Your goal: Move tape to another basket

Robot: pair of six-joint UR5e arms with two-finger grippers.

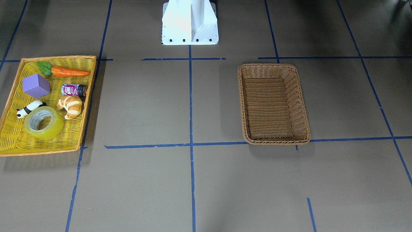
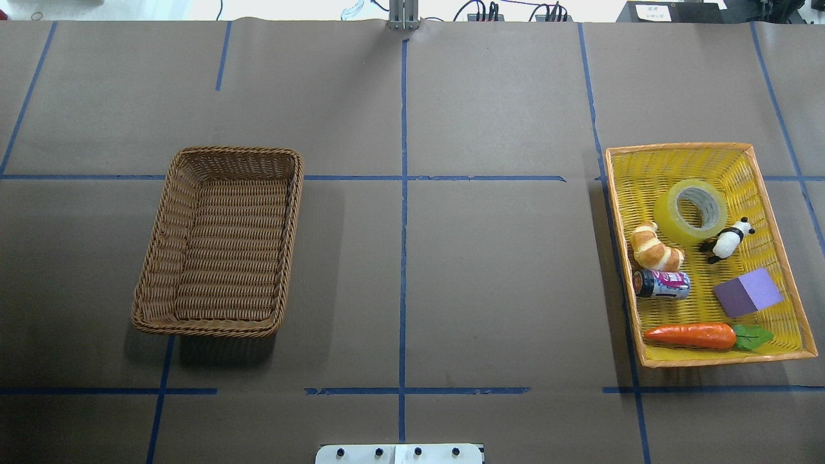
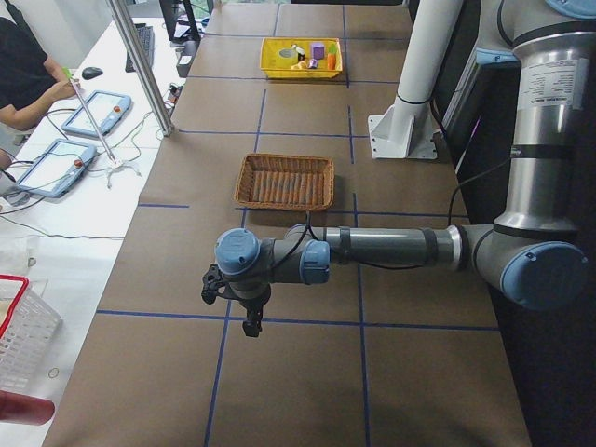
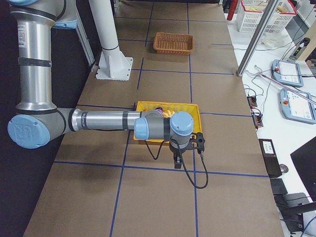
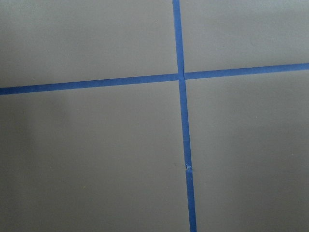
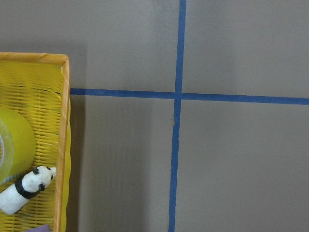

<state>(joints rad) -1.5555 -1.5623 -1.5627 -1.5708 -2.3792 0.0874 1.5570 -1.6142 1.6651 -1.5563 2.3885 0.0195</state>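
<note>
Tape (image 2: 691, 203), a wide yellow-green roll, lies at the operators' end of the yellow woven tray (image 2: 677, 147) on the robot's right. It sits tilted, with its pale core turned partly upward. The brown wicker basket (image 2: 153, 274) that should receive it stands well apart on the robot's left, with nothing in it.

The right gripper (image 4: 187, 150) hangs over the table just outside the tray's outer edge, and the left gripper (image 3: 230, 300) hangs over bare table beyond the basket. Both show only in the side views, so whether their claws are wide or narrow cannot be told.

The pick-up has not begun, and its main hazard looks to be crowding. A toy panda (image 2: 728, 240) rests against the roll and a croissant (image 2: 656, 250) lies just beside it, so a descending finger could knock either. The roll's tilt and smooth curved wall could let it slip from a shallow grip during the long carry across the table.
</note>
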